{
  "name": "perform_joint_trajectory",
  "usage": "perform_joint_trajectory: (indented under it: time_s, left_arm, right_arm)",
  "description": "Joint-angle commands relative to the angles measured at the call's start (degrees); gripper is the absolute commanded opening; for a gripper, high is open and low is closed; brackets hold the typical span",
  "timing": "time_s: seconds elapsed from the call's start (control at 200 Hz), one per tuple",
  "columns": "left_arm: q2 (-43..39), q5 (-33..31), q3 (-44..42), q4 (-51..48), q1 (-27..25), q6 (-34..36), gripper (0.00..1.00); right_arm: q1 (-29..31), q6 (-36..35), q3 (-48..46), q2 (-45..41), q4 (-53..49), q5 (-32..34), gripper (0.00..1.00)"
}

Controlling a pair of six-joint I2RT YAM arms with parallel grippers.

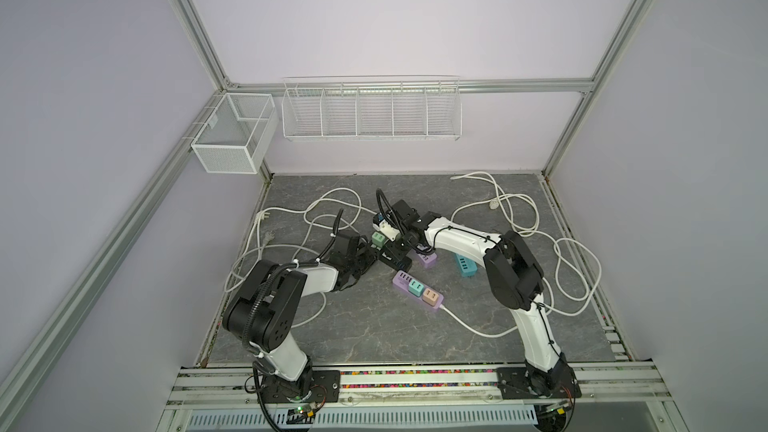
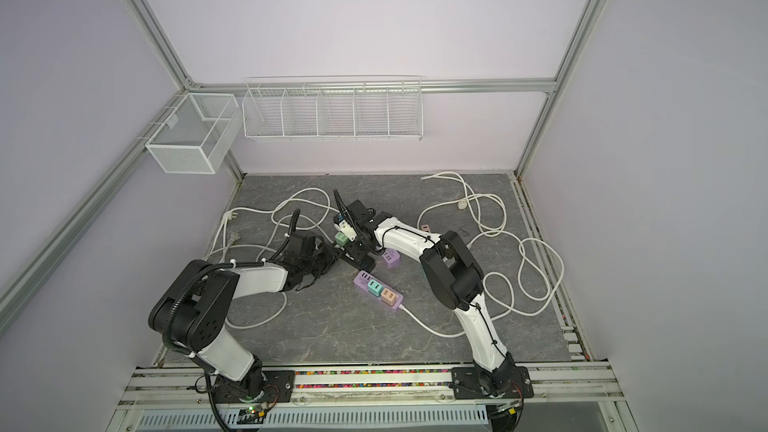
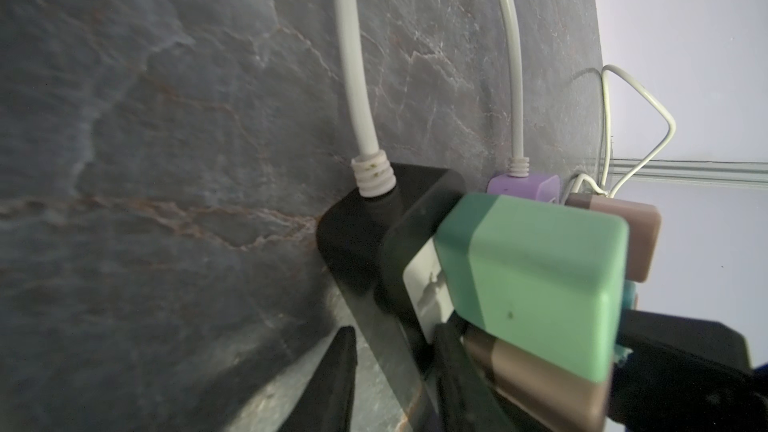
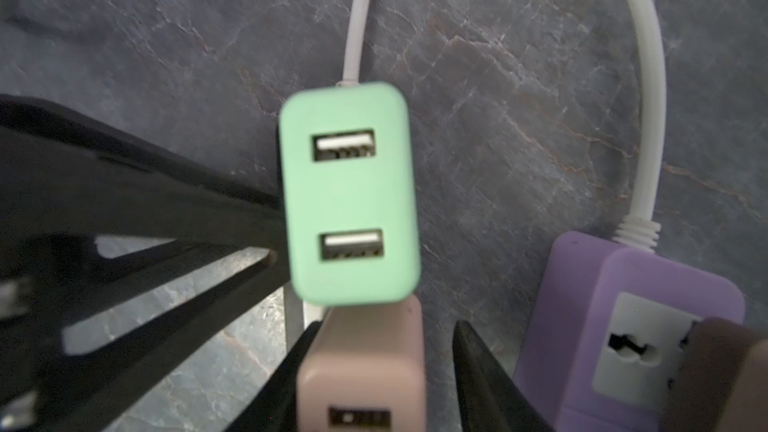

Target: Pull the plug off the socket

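The right gripper [image 4: 388, 351], jaws apart, straddles the pink plug [image 4: 357, 376], which stands up toward it from the black strip [image 3: 353, 234]; whether the left gripper [image 3: 395, 338] holds anything is unclear.

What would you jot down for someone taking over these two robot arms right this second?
Grippers: left gripper sits at the edge of the black plastic power strip, apparently bracing it; grip unclear. The right gripper is open, jaws either side of the pale pink USB charger plug, with a gap on one side.
Things: the mint green USB charger plug sits beside the pink one on the same strip.
Done: both grippers in place.
Left: close on the pink plug, pull it out.
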Motion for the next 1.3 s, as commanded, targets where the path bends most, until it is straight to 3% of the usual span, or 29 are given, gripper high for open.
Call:
perform_joint_trajectory:
  time_s: [0.0,0.74,1.295]
  left_arm:
    - [0.87,-2.95,-2.13,-7.28,-0.14,0.81,0.32]
    - [0.49,-7.02,-4.77,-8.32,-1.34,-0.88,0.31]
    - [2.85,-6.25,-4.36,-8.82,-1.73,-0.23,0.31]
  right_arm:
    - [-0.25,-1.81,0.51,0.84,-0.11,0.46,0.50]
    - [-0.02,-3.04,-5.36,-3.23,5.72,0.66,0.30]
    - [1.05,-3.54,-7.80,-5.77,8.10,1.07,0.27]
